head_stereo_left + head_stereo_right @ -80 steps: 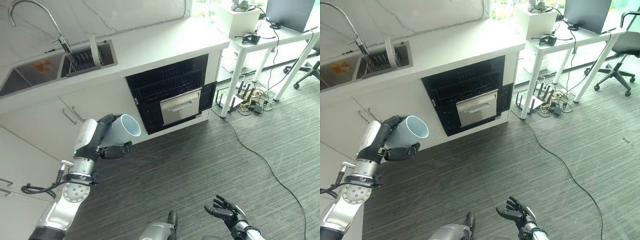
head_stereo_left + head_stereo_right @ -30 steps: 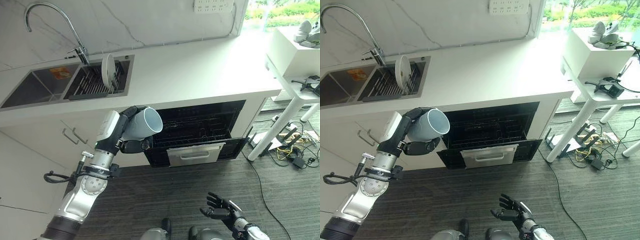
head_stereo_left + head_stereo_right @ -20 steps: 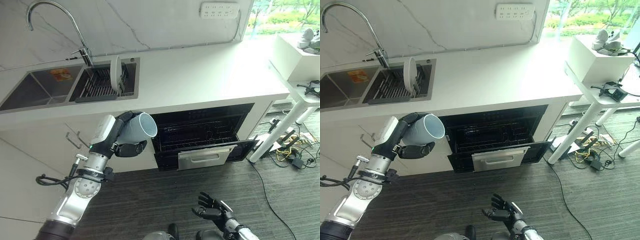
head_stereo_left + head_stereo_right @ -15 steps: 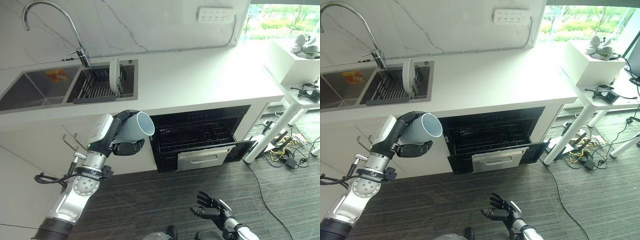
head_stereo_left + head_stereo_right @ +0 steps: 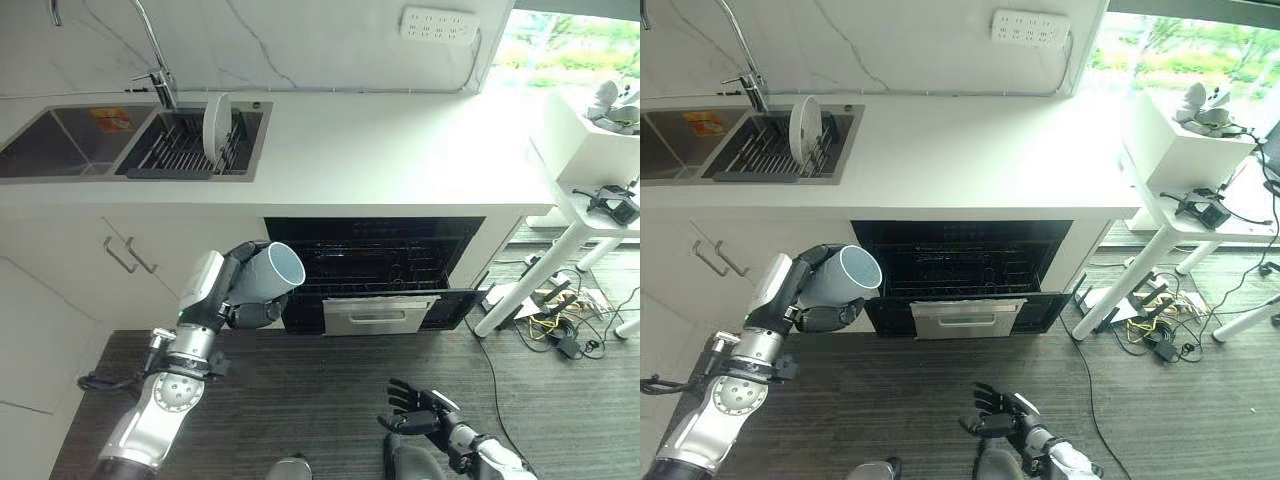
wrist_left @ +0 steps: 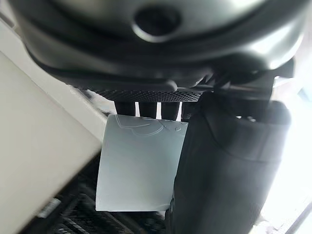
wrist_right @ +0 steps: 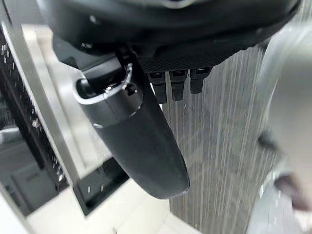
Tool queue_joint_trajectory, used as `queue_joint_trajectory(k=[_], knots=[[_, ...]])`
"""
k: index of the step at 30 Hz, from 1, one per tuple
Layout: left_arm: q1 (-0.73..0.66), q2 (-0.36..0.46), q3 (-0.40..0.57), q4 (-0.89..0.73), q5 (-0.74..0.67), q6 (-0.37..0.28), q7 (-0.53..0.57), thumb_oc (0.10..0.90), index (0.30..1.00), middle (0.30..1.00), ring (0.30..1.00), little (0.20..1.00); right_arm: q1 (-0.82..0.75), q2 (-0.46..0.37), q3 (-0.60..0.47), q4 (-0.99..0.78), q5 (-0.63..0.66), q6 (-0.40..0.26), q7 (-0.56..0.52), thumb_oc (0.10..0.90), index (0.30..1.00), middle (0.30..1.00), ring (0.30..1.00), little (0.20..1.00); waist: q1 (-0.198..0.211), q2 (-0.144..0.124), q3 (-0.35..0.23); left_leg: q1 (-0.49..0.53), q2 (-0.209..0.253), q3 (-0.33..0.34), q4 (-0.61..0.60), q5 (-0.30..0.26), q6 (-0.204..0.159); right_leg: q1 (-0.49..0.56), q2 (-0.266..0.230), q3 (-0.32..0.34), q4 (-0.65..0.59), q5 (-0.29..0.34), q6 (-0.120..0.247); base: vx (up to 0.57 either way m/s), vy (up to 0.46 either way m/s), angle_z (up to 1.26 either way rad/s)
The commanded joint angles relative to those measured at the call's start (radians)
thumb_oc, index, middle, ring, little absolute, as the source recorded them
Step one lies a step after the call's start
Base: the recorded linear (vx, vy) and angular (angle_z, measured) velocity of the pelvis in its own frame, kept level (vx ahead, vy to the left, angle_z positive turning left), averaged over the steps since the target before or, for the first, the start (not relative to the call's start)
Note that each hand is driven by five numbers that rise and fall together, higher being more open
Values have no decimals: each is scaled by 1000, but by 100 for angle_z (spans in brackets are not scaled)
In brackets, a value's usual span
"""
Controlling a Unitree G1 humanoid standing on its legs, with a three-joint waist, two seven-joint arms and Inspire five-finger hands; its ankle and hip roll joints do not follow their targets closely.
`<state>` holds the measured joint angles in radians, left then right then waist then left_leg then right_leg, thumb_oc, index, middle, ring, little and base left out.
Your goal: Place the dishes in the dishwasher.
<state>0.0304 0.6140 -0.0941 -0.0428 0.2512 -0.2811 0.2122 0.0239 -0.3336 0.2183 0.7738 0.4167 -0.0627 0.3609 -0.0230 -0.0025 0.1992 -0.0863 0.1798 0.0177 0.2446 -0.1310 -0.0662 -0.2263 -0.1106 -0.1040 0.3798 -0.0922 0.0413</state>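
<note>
Gripping a pale blue cup (image 5: pixel 272 270) sideways, left hand (image 5: pixel 232 296) held beside the open dishwasher (image 5: pixel 375 268), right hand (image 5: pixel 425 413) low, fingers spread, nothing held, white plate (image 5: pixel 213 121) upright in the sink rack (image 5: pixel 190 147).

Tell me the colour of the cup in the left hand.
Pale blue-grey cup, lighter inside its rim, held by the left hand; clearest in the left eye view.

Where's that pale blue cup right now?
The pale blue cup is held in the robot's left hand, lying sideways in the air just left of the open dishwasher, below the white counter.
</note>
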Motion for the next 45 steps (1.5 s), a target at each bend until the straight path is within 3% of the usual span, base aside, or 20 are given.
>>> queue_joint_trajectory(k=[1, 3, 8, 17, 26, 28, 34, 42, 45], knots=[[-164, 12, 43, -95, -20, -74, 38, 400, 300, 300, 300, 300, -12, 1, -15, -29, 61, -84, 34, 800, 900, 900, 900, 900, -39, 39, -67, -20, 30, 75, 55, -64, -52, 90, -52, -16, -80, -106, 106, -23, -1, 24], [-185, 38, 34, -88, -55, -66, 25, 400, 300, 300, 300, 300, 2, 4, -13, -33, 77, -79, 23, 800, 900, 900, 900, 900, -58, 51, -72, -29, 60, 113, 55, -50, -68, 91, -62, -32, -80, -110, 110, 2, 47, 30], [-211, 50, 12, -65, -87, -69, 7, 400, 300, 300, 300, 300, 30, 22, -6, -11, 66, -93, 71, 800, 900, 900, 900, 900, -71, 59, -82, -22, 63, 130, 55, -49, -69, 110, -77, -37, -80, -109, 116, 60, 70, 13], [-208, 41, 4, -39, -72, -79, 41, 400, 300, 300, 300, 300, 79, 32, -35, -119, 146, -98, 71, 800, 900, 900, 900, 900, -80, 31, -103, 2, 24, 139, 55, -93, -41, 114, -98, -27, -80, -100, 143, 19, 47, 1], [-155, -29, 18, -18, -208, -102, 9, 400, 300, 300, 300, 300, 180, -9, -136, -516, 175, -100, 103, 800, 900, 900, 900, 900, -142, -2, -100, 31, -22, 164, 55, -128, 5, 92, -89, 68, -80, -73, 165, -12, 39, -28], [-141, -63, 7, 8, -258, -103, 1, 400, 300, 300, 300, 300, 202, -41, -154, -645, 190, -51, 146, 800, 900, 900, 900, 900, -158, -8, -102, 46, -29, 187, 55, -134, 14, 88, -87, 88, -80, -64, 169, -26, 39, -42], [-137, -108, -17, 66, -313, -126, 28, 400, 300, 300, 300, 300, 203, -83, -170, -822, 280, -15, 234, 800, 900, 900, 900, 900, -178, -17, -105, 64, -33, 214, 55, -138, 21, 80, -83, 111, -80, -51, 171, -25, 23, -30], [-147, -140, -37, 57, -321, -138, 48, 400, 300, 300, 300, 300, 162, -85, -184, -971, 374, -66, 231, 800, 900, 900, 900, 900, -178, -19, -111, 75, -30, 232, 55, -139, 24, 74, -81, 113, -80, -45, 168, -21, 12, -18], [-154, -154, -52, 47, -309, -145, 84, 400, 300, 300, 300, 300, 119, -65, -161, -1004, 401, -96, 178, 800, 900, 900, 900, 900, -167, -16, -113, 77, -31, 230, 55, -140, 24, 77, -81, 110, -80, -46, 165, -3, 3, -5]])
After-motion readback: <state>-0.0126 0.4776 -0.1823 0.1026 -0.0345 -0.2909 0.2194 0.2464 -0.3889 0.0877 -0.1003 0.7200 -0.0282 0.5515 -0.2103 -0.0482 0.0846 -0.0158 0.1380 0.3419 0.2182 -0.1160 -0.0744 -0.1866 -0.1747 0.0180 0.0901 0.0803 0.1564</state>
